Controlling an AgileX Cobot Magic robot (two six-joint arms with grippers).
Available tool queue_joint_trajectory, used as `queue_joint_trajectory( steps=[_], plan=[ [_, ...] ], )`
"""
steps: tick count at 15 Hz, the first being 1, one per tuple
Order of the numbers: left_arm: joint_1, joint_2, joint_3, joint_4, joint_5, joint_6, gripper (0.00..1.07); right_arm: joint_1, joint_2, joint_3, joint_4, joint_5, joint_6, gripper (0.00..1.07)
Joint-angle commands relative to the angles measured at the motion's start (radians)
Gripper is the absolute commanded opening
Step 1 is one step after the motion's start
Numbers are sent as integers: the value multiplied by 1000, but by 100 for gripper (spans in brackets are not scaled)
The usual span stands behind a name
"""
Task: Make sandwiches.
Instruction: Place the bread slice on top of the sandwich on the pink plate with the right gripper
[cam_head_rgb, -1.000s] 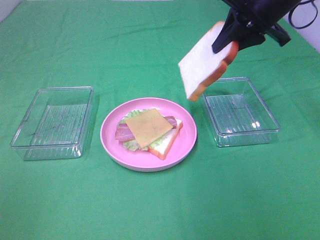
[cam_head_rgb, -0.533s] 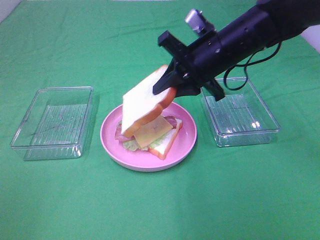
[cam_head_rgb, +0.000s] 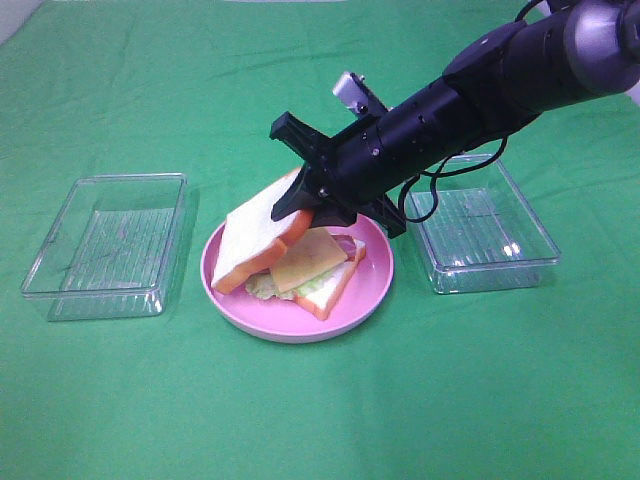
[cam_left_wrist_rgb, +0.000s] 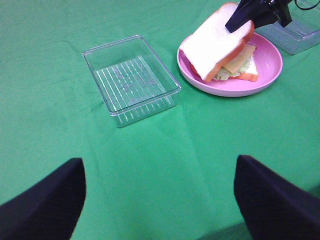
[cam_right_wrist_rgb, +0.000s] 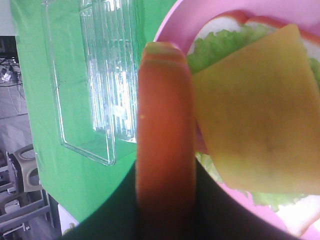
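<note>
Our right jaws are clamped on the crust edge of the top bread slice, holding it tilted over the pink plate, its low end down at the plate's left side and its high end raised above the stack. Our left jaws stand wide apart with nothing between them, hanging over bare green cloth on the desk, well apart from the plate. Beneath the tilted slice we see the rest of the sandwich: a yellow cheese slice lying on pale green lettuce, with the bottom bread slice under them; the bacon is mostly hidden from the high camera. A clear tray sits to the left of the plate and another clear tray to the right, partly behind the right arm. We can read no brand, label or writing on anything in view.
</note>
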Motion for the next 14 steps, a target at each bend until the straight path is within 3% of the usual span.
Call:
queue_joint_trajectory(
  steps=[1,3,4,8,11,14],
  plan=[
    [-1,-22,3,1,-11,-6,78,-3,-3,0,-29,-7,3,0],
    [-1,-22,3,1,-11,-6,78,-3,-3,0,-87,-7,33,12],
    [-1,-22,3,1,-11,-6,78,-3,-3,0,-129,-7,57,35],
    [-1,-22,3,1,-11,-6,78,-3,-6,0,-212,-8,67,68],
    [-1,-22,3,1,-11,-6,78,-3,-35,0,-359,-9,184,76],
    [-1,-22,3,1,-11,-6,78,-3,-99,0,-617,10,328,77]
  ],
)
